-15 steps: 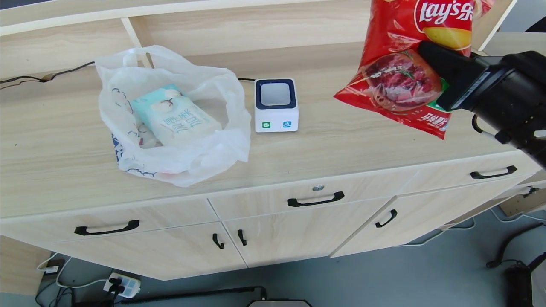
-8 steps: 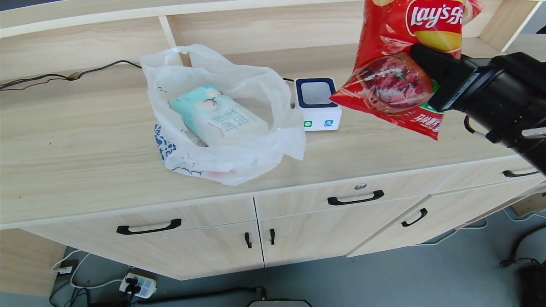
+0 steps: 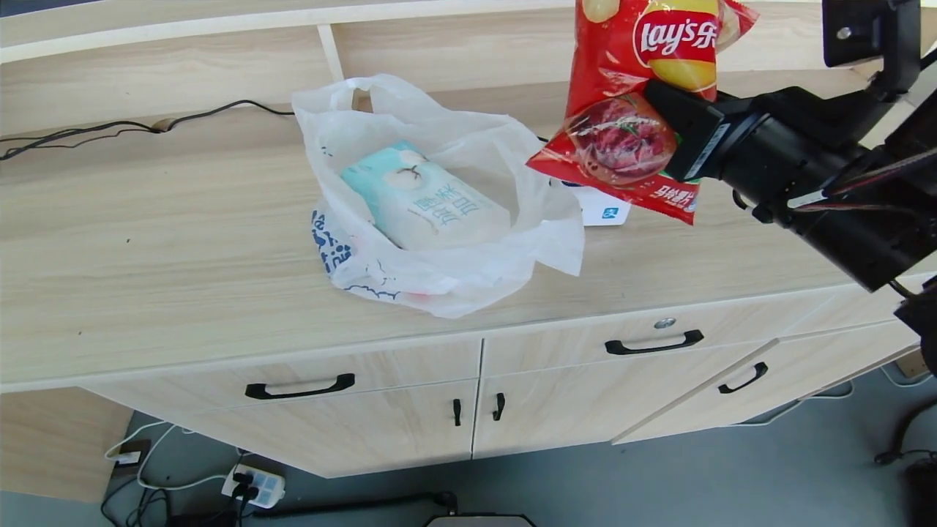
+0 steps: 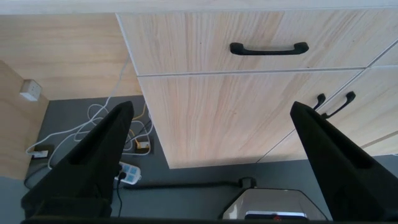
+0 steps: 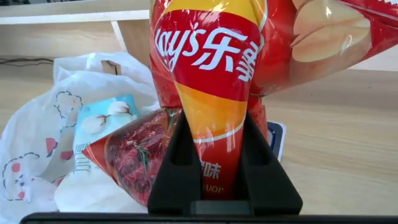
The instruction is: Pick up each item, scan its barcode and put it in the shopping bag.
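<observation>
Chip bag [image 3: 629,110], glossy red crinkled foil with a yellow patch, hangs in the air above the right part of the counter [image 3: 183,241], pinched from both sides by the right gripper [image 3: 662,102]. Its lower corner covers most of the scanner [image 3: 604,212]; what peeks out below the foil looks like a white boxy corner, though little of it can be made out. Just beside it, toward the left, the shopping bag [image 3: 454,285] lies slumped open on the pale wood-grain top, thin translucent white plastic with blue print near its base. A soft, pillow-shaped pack [image 3: 424,205] in pale teal and white rests inside it. A black cable [image 3: 146,128] trails along the back of the counter. Below are drawers and doors with curved black handles [image 3: 300,386], and a power strip [image 3: 256,487] lies on the grey floor. The left gripper [image 4: 211,109] hangs low facing the cabinet front, its two black fingers spread wide with nothing between them.
</observation>
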Controlling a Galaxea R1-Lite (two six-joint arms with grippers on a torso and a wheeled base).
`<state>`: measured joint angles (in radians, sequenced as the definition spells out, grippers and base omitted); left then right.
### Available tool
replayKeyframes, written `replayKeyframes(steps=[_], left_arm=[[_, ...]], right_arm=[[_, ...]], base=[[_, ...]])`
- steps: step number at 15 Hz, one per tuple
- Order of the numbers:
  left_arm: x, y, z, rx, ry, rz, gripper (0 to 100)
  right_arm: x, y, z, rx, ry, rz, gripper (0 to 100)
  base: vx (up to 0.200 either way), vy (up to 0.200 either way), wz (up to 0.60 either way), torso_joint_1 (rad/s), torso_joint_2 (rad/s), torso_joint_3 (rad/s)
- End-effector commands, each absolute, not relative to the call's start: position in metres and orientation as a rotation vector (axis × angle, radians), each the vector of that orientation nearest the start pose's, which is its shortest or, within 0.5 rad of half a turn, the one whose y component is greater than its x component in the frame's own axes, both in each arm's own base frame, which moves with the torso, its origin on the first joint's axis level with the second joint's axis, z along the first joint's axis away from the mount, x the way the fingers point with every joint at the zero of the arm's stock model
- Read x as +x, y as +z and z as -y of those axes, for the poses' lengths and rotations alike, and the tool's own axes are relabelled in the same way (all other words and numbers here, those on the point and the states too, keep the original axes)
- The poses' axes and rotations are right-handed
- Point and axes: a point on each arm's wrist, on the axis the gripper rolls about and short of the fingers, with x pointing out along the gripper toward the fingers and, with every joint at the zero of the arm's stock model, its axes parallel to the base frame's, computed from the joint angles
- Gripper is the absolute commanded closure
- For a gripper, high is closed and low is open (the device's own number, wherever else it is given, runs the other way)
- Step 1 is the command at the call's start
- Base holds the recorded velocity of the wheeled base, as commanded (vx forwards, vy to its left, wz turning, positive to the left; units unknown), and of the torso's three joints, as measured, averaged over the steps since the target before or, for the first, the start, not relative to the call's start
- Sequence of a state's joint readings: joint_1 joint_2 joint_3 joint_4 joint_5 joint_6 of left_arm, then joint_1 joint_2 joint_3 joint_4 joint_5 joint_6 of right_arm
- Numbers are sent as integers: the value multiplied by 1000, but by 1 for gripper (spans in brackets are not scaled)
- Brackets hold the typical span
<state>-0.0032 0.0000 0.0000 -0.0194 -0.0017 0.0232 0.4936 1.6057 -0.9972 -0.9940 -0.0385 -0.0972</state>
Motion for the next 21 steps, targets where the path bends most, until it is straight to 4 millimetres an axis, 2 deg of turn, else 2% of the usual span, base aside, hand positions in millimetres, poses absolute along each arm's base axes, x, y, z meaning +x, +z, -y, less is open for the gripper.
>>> replayKeyframes(steps=[1, 4, 7, 9, 11, 14, 18, 20, 21], left_arm=[[-23, 78, 0, 23, -3, 18, 0], [-23, 78, 0, 23, -3, 22, 0], [-23, 78, 0, 23, -3, 20, 0], [-23, 78, 0, 23, -3, 20, 0], [-23, 78, 0, 23, -3, 22, 0], [-23, 78, 0, 23, -3, 20, 0], [-23, 78, 0, 23, -3, 20, 0], [-23, 78, 0, 23, -3, 20, 0], [-23, 78, 0, 23, -3, 20, 0]], right_arm=[[275, 291, -134, -14, 399, 367, 100], [284, 285, -128, -39, 385, 351, 100], [294, 281, -129, -43, 381, 344, 100], [302, 284, -124, -46, 360, 356, 100], [307, 295, -126, -33, 358, 394, 100], [307, 293, -126, -35, 356, 390, 100], [287, 322, -130, -12, 385, 452, 100], [262, 344, -141, 6, 433, 438, 100], [250, 347, -150, 36, 446, 410, 100]], base=[[0, 0, 0, 0, 0, 0], [0, 0, 0, 0, 0, 0], [0, 0, 0, 0, 0, 0], [0, 0, 0, 0, 0, 0], [0, 0, 0, 0, 0, 0], [0, 0, 0, 0, 0, 0], [0, 0, 0, 0, 0, 0], [0, 0, 300, 4, 1, 1], [0, 0, 600, 2, 2, 2]])
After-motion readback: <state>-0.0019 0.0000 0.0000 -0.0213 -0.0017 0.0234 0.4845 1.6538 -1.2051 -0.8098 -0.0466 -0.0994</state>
